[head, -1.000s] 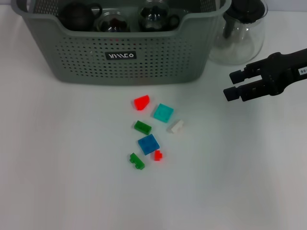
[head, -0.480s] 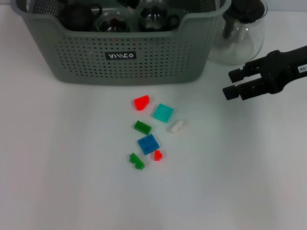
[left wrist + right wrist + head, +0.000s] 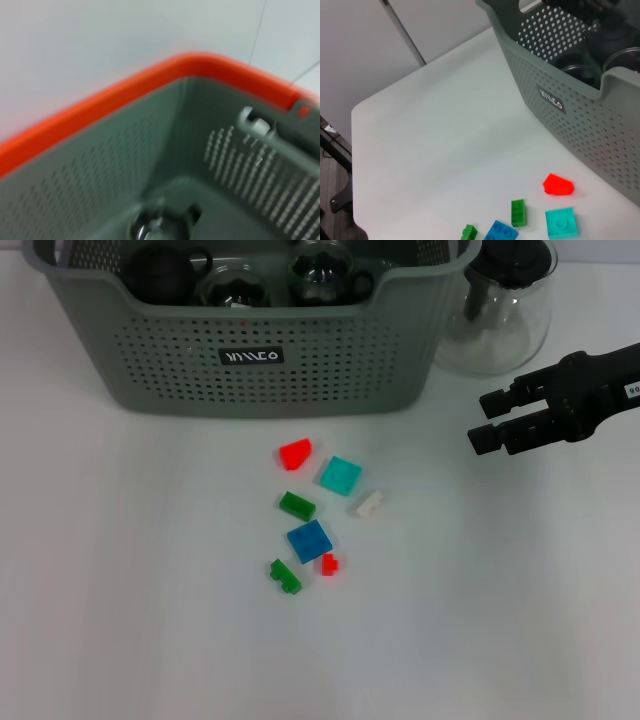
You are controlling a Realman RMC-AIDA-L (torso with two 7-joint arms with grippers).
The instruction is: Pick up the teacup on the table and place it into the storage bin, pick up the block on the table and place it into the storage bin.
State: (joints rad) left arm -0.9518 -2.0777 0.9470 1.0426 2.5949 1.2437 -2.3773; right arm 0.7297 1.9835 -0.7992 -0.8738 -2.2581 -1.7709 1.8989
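Right gripper [image 3: 487, 420] open, empty, hovering right of the bin [image 3: 255, 335], in front of teapot [image 3: 497, 302]. Blocks [image 3: 310, 540] lie loose before the bin. Left wrist view shows a glass teacup [image 3: 160, 226] inside bin; left gripper unseen.

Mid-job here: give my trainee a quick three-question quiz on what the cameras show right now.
1. True or false: the right gripper holds a block.
2. How many red blocks lie on the table?
3. What stands right of the storage bin: A) glass teapot, B) plate, C) box?

Key: 1. False, it is empty, over the table right of the blocks. 2. Two: the larger red block and the small red block. 3. A.
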